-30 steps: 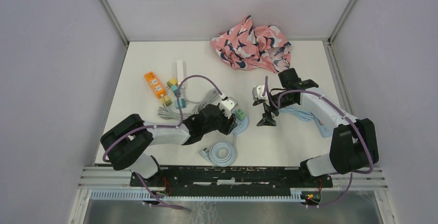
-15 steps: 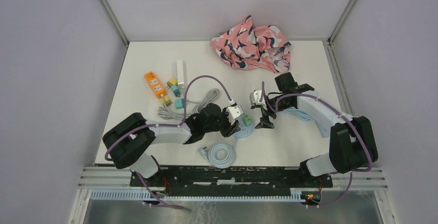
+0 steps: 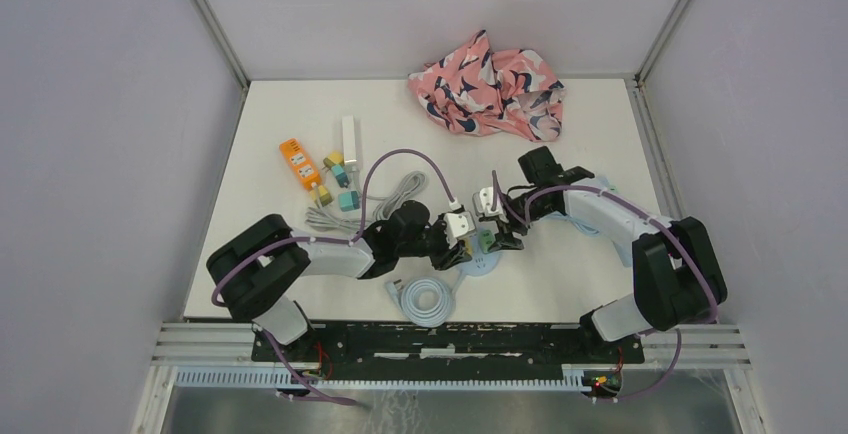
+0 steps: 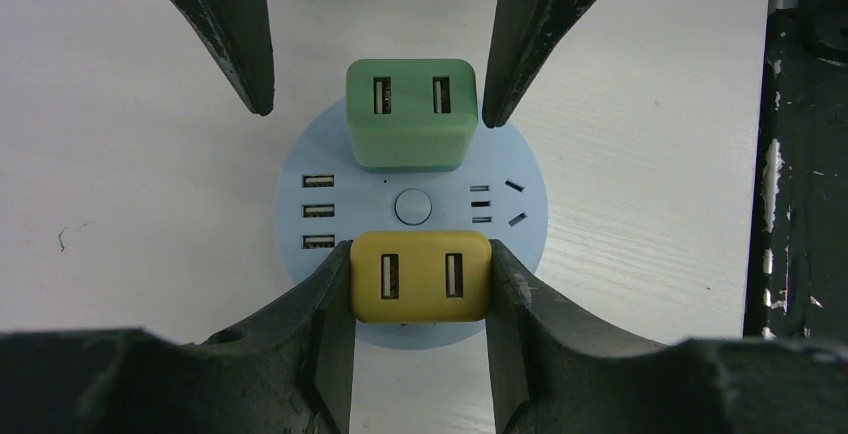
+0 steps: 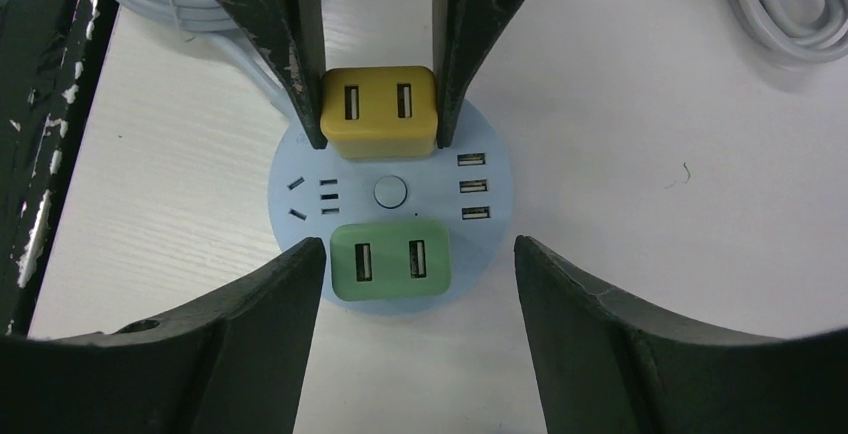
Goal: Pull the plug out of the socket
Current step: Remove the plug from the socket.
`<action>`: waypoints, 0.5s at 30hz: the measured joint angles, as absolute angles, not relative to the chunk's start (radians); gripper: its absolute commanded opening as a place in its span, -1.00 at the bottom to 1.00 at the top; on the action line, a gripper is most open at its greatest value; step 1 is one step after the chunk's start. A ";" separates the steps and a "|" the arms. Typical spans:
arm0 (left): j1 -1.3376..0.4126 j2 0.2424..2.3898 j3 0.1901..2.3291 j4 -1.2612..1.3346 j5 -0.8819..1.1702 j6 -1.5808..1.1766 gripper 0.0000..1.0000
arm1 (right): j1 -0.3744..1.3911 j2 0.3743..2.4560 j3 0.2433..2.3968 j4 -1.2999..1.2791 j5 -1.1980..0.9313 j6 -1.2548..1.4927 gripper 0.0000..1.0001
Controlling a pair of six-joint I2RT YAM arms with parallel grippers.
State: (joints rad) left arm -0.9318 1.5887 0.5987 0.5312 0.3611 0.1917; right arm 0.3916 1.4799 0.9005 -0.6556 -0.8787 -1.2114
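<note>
The yellow plug (image 4: 420,276) is squeezed tight by the left fingers (image 4: 320,344), so it can be pulled up out of the round blue socket (image 4: 520,254) on the tabletop (image 4: 130,184). The green plug (image 5: 389,261) is kept between the right fingers (image 5: 270,334), which are held wide and not yet shut on it

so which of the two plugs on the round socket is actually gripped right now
The yellow plug: the left gripper is shut on its two sides. The green plug only sits between the right gripper's open jaws, with a visible gap.
</note>
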 measured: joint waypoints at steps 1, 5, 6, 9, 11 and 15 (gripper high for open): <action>-0.932 1.590 0.599 0.533 0.363 0.192 -0.94 | 0.394 1.481 0.900 -0.660 -0.875 -1.223 0.45; -0.932 1.593 0.599 0.540 0.369 0.192 -0.94 | 0.406 1.486 0.900 -0.685 -0.860 -1.266 0.29; -0.932 1.594 0.598 0.543 0.370 0.192 -0.94 | 0.408 1.487 0.900 -0.691 -0.858 -1.274 0.24; -0.932 1.595 0.591 0.557 0.372 0.191 -0.94 | 0.416 1.488 0.900 -0.702 -0.851 -1.291 0.04; -0.932 1.595 0.587 0.565 0.371 0.191 -0.94 | 0.424 1.488 0.900 -0.714 -0.848 -1.299 -0.12; -0.932 1.596 0.582 0.577 0.374 0.191 -0.94 | 0.430 1.488 0.902 -0.724 -0.841 -1.316 -0.40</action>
State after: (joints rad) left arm -0.9318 1.5955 0.5819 0.5766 0.3737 0.1909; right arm 0.4305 1.4883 0.9020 -0.7238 -0.8413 -1.3159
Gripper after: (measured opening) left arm 0.489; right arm 0.490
